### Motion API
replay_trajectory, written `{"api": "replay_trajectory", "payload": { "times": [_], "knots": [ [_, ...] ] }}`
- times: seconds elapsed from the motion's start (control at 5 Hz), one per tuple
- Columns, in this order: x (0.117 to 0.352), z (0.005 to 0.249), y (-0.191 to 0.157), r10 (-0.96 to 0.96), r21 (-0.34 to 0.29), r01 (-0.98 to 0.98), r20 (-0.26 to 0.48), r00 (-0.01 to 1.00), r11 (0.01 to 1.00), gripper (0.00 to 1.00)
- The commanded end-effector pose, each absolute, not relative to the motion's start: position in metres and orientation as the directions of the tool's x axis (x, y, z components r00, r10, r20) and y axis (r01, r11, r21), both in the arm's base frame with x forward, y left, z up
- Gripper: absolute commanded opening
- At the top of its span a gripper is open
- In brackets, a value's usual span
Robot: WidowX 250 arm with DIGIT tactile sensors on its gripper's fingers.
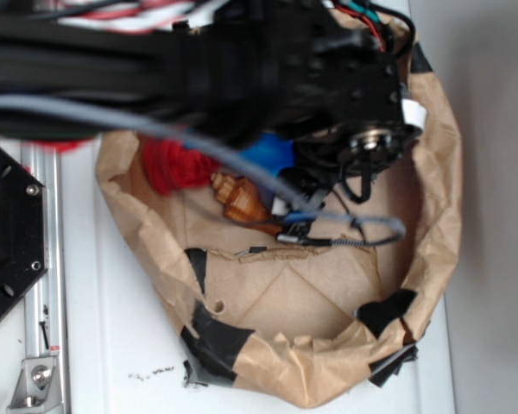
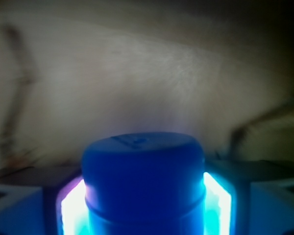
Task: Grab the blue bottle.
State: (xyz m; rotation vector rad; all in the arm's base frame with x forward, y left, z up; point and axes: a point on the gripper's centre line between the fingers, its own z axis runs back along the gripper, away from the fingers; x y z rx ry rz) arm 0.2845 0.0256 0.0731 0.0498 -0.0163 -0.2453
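The blue bottle (image 2: 143, 181) fills the bottom middle of the wrist view, its flat end facing the camera. My gripper (image 2: 144, 198) has a finger on each side of it, and the pads (image 2: 71, 208) press against both flanks, lit by a blue glow. In the exterior view only a patch of the blue bottle (image 1: 269, 155) shows under my black arm (image 1: 242, 69), inside the brown paper bowl (image 1: 432, 172). The arm hides the jaws there.
A brown shell (image 1: 240, 200) lies just left of the bottle, and a red woolly thing (image 1: 174, 164) lies further left. The paper bowl's crumpled wall has black tape patches (image 1: 216, 336). A metal rail (image 1: 43, 259) and a black plate (image 1: 4, 233) stand on the left.
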Motion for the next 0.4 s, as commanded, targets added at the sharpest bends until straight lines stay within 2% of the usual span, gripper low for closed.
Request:
{"api": "replay_trajectory", "payload": {
  "times": [0.0,0.2],
  "knots": [
    [0.268,0.184,-0.003,-0.165,0.192,0.147,0.081,0.983,0.97,0.0],
    [0.247,0.216,-0.01,0.002,0.073,-0.013,0.137,0.991,0.997,0.0]
  ]
}}
